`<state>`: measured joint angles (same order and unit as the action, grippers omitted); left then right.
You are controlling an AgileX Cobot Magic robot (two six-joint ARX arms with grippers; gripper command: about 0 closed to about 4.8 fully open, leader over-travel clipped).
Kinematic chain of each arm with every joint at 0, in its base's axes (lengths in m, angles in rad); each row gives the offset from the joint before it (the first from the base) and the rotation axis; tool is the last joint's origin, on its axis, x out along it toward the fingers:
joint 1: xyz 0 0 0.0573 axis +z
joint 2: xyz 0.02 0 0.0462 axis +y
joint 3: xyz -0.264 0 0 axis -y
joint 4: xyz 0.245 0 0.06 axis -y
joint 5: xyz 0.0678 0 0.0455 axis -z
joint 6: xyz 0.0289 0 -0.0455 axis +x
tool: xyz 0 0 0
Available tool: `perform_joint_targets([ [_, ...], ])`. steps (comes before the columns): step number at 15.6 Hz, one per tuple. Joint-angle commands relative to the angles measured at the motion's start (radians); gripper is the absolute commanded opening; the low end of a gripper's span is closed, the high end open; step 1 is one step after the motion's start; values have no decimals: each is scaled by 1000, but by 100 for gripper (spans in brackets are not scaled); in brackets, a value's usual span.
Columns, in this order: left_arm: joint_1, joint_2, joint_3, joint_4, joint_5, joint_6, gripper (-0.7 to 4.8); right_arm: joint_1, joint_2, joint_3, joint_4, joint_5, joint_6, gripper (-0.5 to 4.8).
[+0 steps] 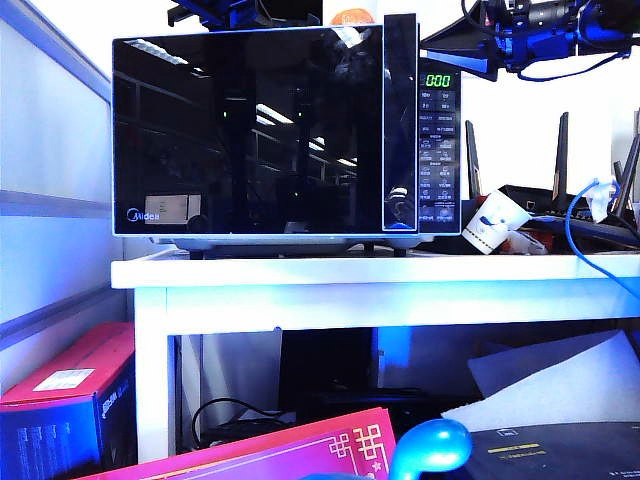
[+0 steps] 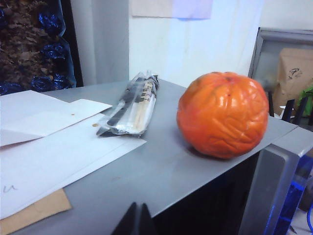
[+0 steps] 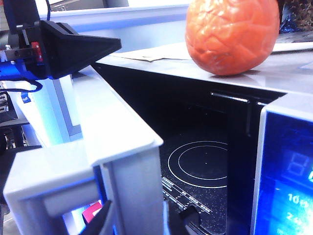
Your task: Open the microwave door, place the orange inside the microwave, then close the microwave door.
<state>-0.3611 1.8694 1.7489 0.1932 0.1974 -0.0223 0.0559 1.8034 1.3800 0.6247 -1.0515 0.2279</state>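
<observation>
Right up against the lens in the exterior view we've got one blue rounded blob (image 1: 430, 445) and a pink box (image 1: 270, 452), with a red box (image 1: 65, 375) under the white table (image 1: 350, 275). On the table is the one microwave (image 1: 440, 150), and the microwave door (image 1: 250, 130) looks slightly ajar. The orange (image 1: 350, 17) just peeks over the roof. Beside the keypad lies one tipped white paper cup (image 1: 492, 222), then a blue cable (image 1: 575, 230) and three black antennas (image 1: 560, 160). Black and blue arm hardware hangs near the top of the handle strip, but we can't pick out fingers there.

Left wrist view: the left gripper (image 2: 137, 220) hovers over the microwave roof (image 2: 171, 166), tips pinched together with nothing between them. Ahead of it and off to one side sits the single orange (image 2: 222, 115), near the roof's edge. Also ahead is one wrapped chopstick packet (image 2: 132, 105) lying partly on loose white paper sheets (image 2: 54, 147), well apart from the fruit. Nothing sits between the tips and the orange.

Right wrist view: the right gripper (image 3: 142, 218) has its fingers (image 3: 103, 218) on either side of the door's free edge (image 3: 117, 132), clamped on it. Past the door, the cavity shows a dark floor (image 3: 200, 166) with two white rings. The orange (image 3: 232, 34) is up on the roof above that opening. One black wedge-shaped part (image 3: 73, 44) juts in beyond the door.
</observation>
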Motion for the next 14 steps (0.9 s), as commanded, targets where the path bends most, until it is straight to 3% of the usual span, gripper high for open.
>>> perform_joint_targets([
  [1, 0, 10, 0, -58, -2, -4, -4, 34, -11, 9, 40, 11, 7, 143],
  [5, -1, 10, 0, -59, -2, -4, -4, 51, -10, 9, 84, 138, 7, 111],
  [8, -1, 10, 0, -64, -2, -4, -4, 55, -10, 9, 109, 143, 6, 112],
  [14, -1, 10, 0, -65, -2, -3, -4, 54, -11, 9, 116, 246, -17, 112],
])
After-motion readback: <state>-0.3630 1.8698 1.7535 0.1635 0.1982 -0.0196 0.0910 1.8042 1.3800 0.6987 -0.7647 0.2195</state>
